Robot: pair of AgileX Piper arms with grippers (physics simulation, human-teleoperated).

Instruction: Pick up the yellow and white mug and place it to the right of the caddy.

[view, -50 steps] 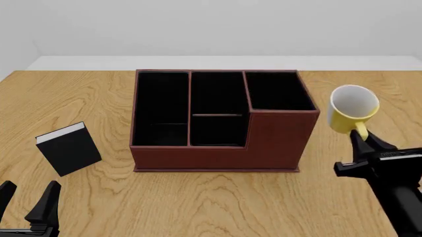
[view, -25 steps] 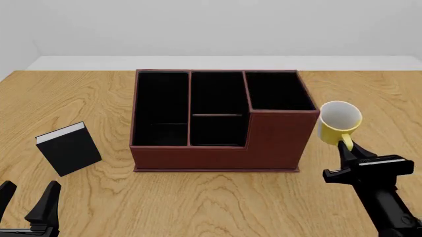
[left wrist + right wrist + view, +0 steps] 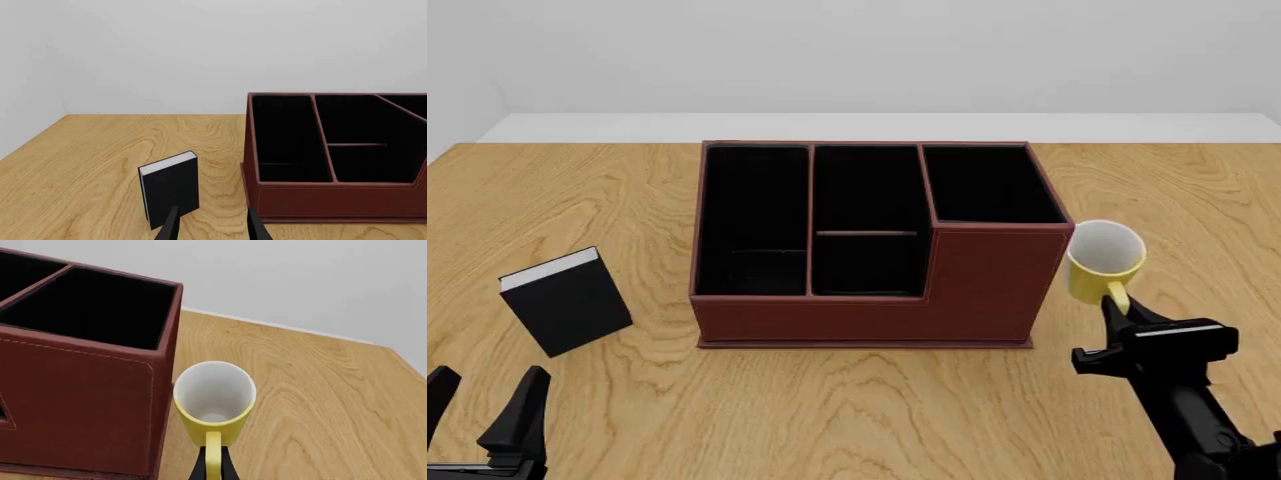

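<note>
the yellow and white mug (image 3: 1104,262) has descended beside the caddy (image 3: 874,250); right gripper (image 3: 1122,302) clamps its handle; left gripper (image 3: 483,397) spread, idle.

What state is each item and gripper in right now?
yellow and white mug: upright, empty, held by its handle, close beside the caddy's right wall.
caddy: upright on the table, compartments empty.
black book: standing, closed.
right gripper: shut on the mug handle.
left gripper: open, holding nothing.

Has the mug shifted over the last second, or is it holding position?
Yes. The yellow and white mug, held by the right gripper, has moved left and down toward the caddy.
</note>
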